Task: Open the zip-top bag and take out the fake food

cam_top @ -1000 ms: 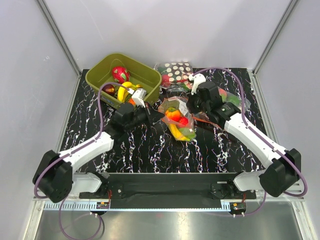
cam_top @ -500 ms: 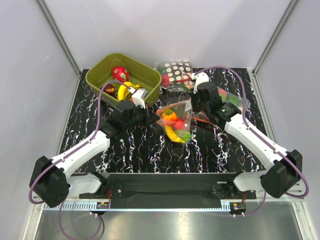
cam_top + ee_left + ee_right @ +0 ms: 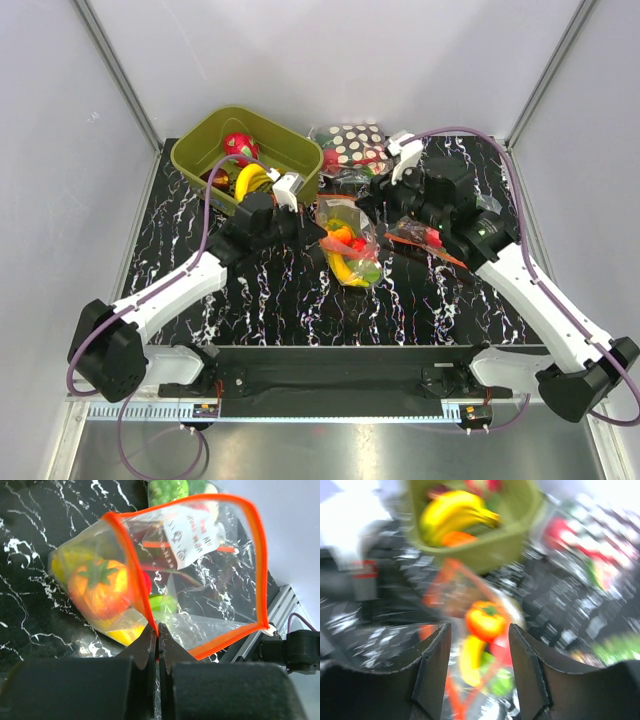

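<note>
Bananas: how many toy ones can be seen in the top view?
2. The bin banana lies in the green bin; the bagged banana sits inside the zip-top bag at mid-table. More may be hidden under other fruit.

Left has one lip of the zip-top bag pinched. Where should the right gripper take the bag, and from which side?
Take the free stretch of orange zip strip opposite the left gripper's pinch, coming from the right arm's side with the open right gripper. The zip-top bag's mouth gapes in a loop there, away from the fake food, so that edge should pinch cleanly.
</note>
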Controlling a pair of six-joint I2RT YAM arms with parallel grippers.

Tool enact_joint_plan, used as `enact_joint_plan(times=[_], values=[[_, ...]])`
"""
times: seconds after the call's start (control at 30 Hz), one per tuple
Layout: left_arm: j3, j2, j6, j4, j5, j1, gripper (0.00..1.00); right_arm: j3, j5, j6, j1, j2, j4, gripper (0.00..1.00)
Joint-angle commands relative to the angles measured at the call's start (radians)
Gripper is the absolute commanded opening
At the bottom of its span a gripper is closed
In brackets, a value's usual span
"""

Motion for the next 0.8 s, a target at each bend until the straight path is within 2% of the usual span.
enact_joint_plan(times=[0.0, 0.03, 0.1, 0.27, 0.4, 0.77], values=[[0.06, -0.013, 0.023, 0.069, 0.043, 0.002, 0.0, 0.069, -0.271, -0.047, 0.04, 0.015, 0.031, 0.56], [0.059, -0.016, 0.023, 0.071, 0.043, 0.001, 0.0, 0.077, -0.338, -0.048, 0.047, 0.034, 0.014, 0.55], [0.061, -0.026, 0.023, 0.077, 0.043, 0.002, 0.0, 0.102, -0.376, -0.059, 0.076, 0.099, -0.029, 0.53], [0.067, -0.049, 0.04, 0.056, 0.045, 0.002, 0.0, 0.099, -0.262, -0.048, 0.096, 0.205, -0.064, 0.48], [0.065, -0.082, 0.062, 0.028, 0.037, 0.002, 0.0, 0.092, -0.149, -0.024, 0.098, 0.244, -0.055, 0.48], [0.059, -0.099, 0.08, 0.016, 0.051, 0.002, 0.0, 0.139, -0.133, -0.017, 0.096, 0.466, -0.051, 0.54]])
